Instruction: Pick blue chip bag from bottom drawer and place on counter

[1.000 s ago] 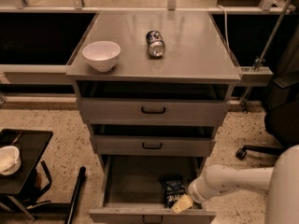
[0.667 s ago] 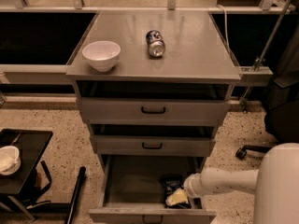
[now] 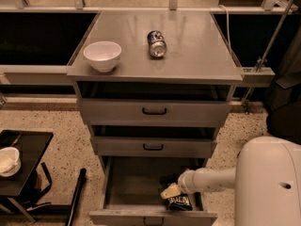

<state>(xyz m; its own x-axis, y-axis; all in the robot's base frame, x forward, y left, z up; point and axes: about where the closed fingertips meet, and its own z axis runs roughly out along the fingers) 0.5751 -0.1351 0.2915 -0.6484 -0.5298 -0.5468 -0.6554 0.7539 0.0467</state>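
Note:
The bottom drawer (image 3: pixel 123 185) stands pulled open at the foot of the grey cabinet. The blue chip bag (image 3: pixel 179 202) lies in its front right corner, dark navy with white lettering. My gripper (image 3: pixel 170 191) reaches into the drawer from the right on a white arm and sits just above and to the left of the bag, right at its upper edge. The counter (image 3: pixel 193 46) is the flat grey cabinet top.
On the counter stand a white bowl (image 3: pixel 102 55) at the left and a blue soda can (image 3: pixel 156 43) lying on its side in the middle. The two upper drawers (image 3: pixel 154 111) are partly open. A small black side table (image 3: pixel 23 154) with a white bowl (image 3: pixel 8 161) stands at lower left.
My arm has pushed further left into the bottom drawer, and the gripper has moved from the front of the bag to its upper left edge. The lower part of the bag shows more fully.

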